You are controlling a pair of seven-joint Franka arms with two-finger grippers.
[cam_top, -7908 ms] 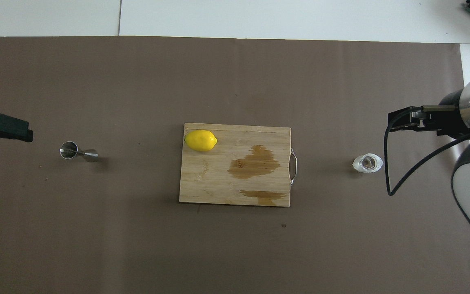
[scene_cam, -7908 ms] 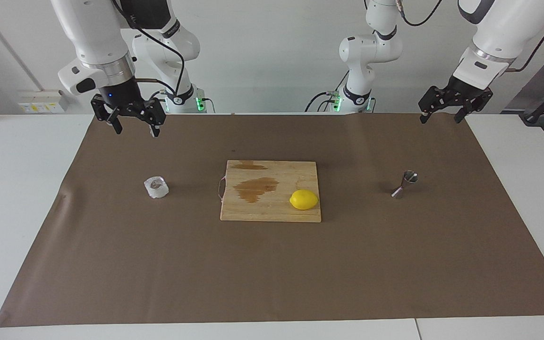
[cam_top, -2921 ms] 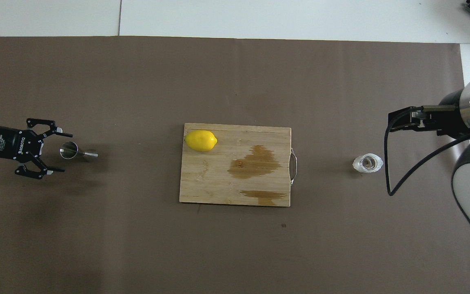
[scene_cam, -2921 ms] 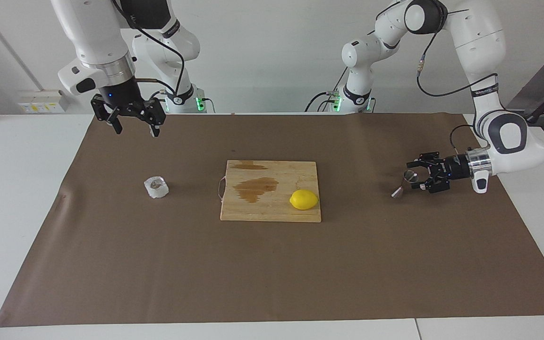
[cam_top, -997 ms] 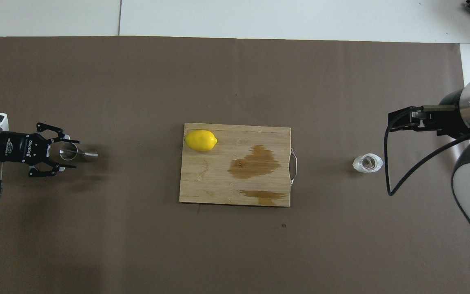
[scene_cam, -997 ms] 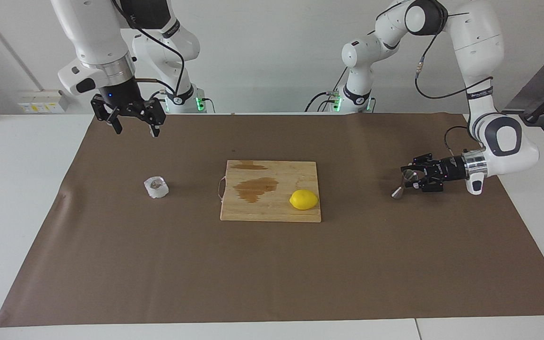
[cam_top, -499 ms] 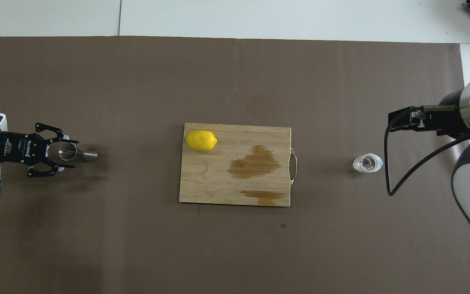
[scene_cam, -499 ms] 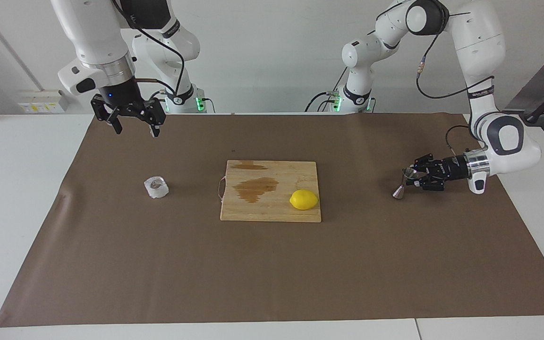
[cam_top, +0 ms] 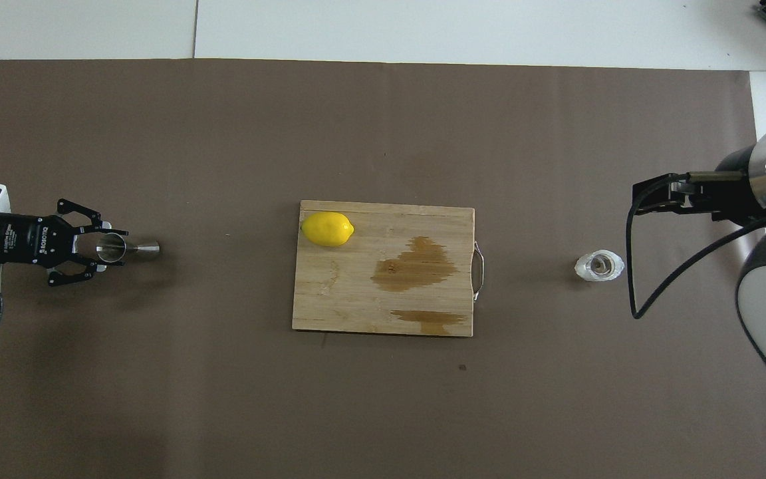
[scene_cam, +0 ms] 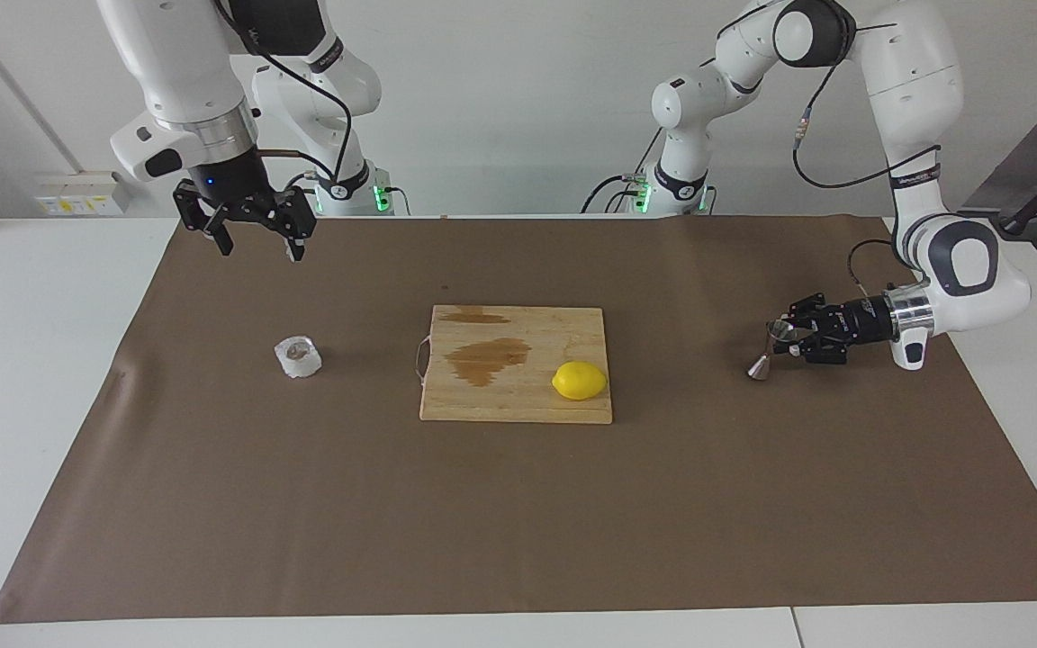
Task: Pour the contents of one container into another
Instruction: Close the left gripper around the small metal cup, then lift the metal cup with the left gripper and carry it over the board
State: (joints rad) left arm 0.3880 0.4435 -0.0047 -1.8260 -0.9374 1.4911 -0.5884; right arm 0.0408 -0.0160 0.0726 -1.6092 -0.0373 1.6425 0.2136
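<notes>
In the facing view, starting at its nine o'clock side, the right gripper hangs in the air over the brown paper that covers the surface, toward the right arm's end; its fingers stand spread apart and hold nothing, and this arm waits. Below it, at about five o'clock from that gripper in the view, the cup stands upright on the paper, well apart from the gripper, its mouth up; in the overhead view the cup sits at the three o'clock side, just under the right gripper, which shows there only in part. At the middle of the paper lies the board, wooden, with two dark wet stains on it and a small loop handle at its end toward the cup. The lemon lies on the board at the corner farther from the robots and toward the left arm's end; in the overhead view the lemon is at the board's eleven o'clock corner. At the three o'clock side of the facing view, the left gripper reaches in low and level over the paper, and its fingers are clenched on the upper cone of the jigger. The jigger is upright, its lower cone down at the paper; whether it touches the paper I cannot tell. In the overhead view the jigger is upright between the left gripper's fingers.
</notes>
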